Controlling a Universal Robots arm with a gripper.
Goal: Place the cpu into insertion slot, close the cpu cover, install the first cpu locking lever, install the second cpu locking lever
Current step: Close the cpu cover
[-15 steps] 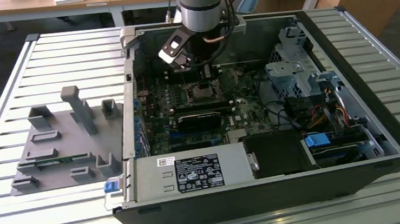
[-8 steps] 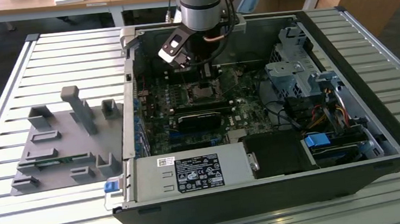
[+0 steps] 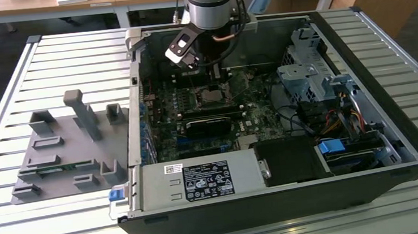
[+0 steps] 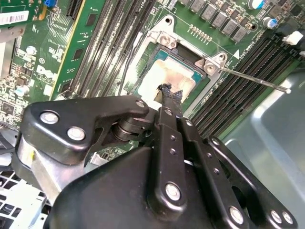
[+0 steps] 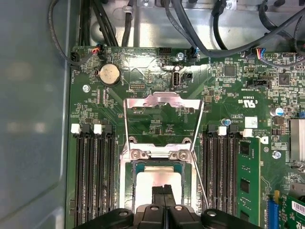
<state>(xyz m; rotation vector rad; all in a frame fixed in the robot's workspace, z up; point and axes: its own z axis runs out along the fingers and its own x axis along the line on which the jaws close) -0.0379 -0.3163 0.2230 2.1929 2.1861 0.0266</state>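
End effector (image 4: 167,91) is down inside the open computer case (image 3: 277,204), fingers pinched shut on each other with nothing between them. In both wrist views the closed tip sits right over the middle of the cpu (image 4: 162,76), though whether it is actually touching is hard to call. The cpu lies flat in its socket on the green motherboard (image 5: 157,71), with a pale smear across its metal top. The cpu cover (image 5: 162,100) is swung open and tipped back off the socket, leaving the chip bare. One thin wire locking lever (image 4: 252,79) juts out free beside the socket, unlatched. In the exterior view, the arm drops straight into the case, which rests on the slatted desk (image 3: 52,62).
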